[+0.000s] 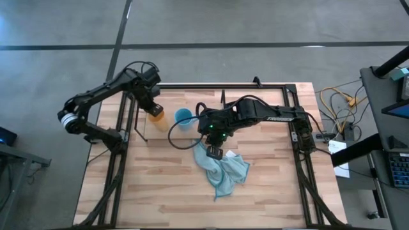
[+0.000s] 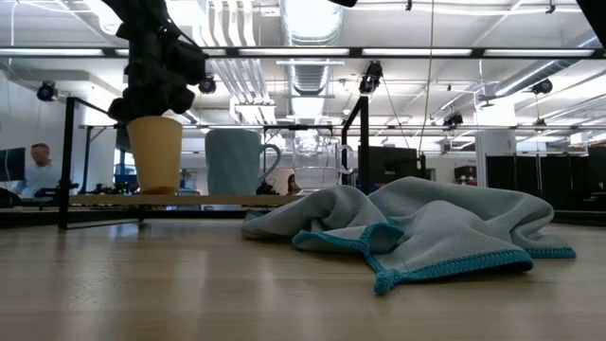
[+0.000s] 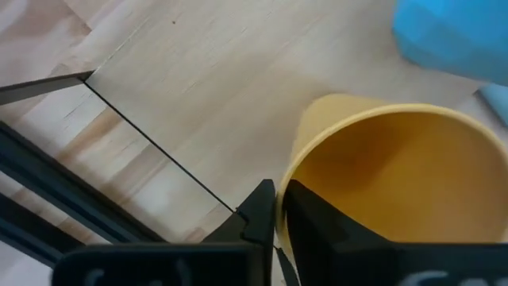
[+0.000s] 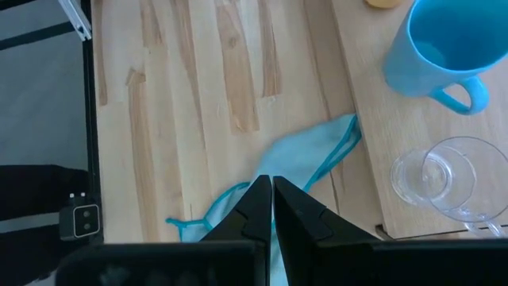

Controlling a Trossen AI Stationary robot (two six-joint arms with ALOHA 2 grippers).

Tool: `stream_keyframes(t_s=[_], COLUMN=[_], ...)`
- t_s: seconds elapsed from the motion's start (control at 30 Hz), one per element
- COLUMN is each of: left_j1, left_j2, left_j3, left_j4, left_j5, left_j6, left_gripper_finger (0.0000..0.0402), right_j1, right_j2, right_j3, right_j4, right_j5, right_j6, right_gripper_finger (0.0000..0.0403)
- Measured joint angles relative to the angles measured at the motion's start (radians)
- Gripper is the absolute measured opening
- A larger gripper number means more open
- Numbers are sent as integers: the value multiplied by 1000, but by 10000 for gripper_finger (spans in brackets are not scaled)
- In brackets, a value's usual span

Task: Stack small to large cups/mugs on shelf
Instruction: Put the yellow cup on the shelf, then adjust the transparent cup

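Here, left claw [image 3: 275, 208] pinching yellow cup [image 3: 397, 171] rim

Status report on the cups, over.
Left end effector pinching yellow cup rim on shelf. Right end effector shut, above cloth. Blue mug, glass shelved.

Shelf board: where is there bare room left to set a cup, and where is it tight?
On the shelf, bare board lies beside the yellow cup toward the frame corner. It is crowded around the yellow cup, where the left hand grips its rim with the mug close by.
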State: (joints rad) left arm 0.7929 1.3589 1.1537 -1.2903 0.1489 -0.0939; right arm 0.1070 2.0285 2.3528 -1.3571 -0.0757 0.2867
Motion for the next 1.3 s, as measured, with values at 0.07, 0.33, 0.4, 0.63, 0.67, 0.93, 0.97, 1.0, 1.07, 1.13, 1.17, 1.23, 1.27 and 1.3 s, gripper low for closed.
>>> stream_keyframes(t_s=[0.07,0.33,0.4,0.63,0.67,0.93,0.97,1.0,1.07,1.13,1.17,1.23,1.27,1.3], left_j1=[0,-1,-1,-1,-1,-1,-1,-1,-1,-1,-1,-1,-1,-1], left_j2=[0,-24,-30,-37,-37,-48,-51,-55,-66,-76,-83,-96,-101,-106], left_j3=[-2,-2,-2,-2,-2,-2,-2,-2,-1,10,20,47,63,82], left_j4=[0,0,-1,-1,-1,-14,-17,-20,-27,-37,-38,-49,-56,-68], left_j5=[-10,-32,-32,-32,-32,-27,-26,-26,-26,-25,-25,-24,-24,-23], left_j6=[1,-1,-1,-2,-2,9,14,21,23,23,23,22,22,22], left_gripper_finger=[28,95,100,102,102,102,102,102,102,102,102,102,102,102], right_j1=[0,-5,-7,-13,-14,-14,-14,-14,-14,-14,-14,-14,-14,-14], right_j2=[0,0,0,0,0,0,0,0,0,0,0,0,0,0], right_j3=[0,0,0,0,0,0,0,0,0,0,0,0,0,0], right_j4=[0,0,0,0,0,0,0,0,0,0,0,0,0,0], right_j5=[0,3,14,27,27,27,27,27,27,27,26,26,26,26], right_j6=[0,-8,-8,-11,-11,-11,-11,-11,-10,-8,-8,-8,-8,-8], right_gripper_finger=[9,8,9,9,9,9,9,9,9,9,9,9,9,9])
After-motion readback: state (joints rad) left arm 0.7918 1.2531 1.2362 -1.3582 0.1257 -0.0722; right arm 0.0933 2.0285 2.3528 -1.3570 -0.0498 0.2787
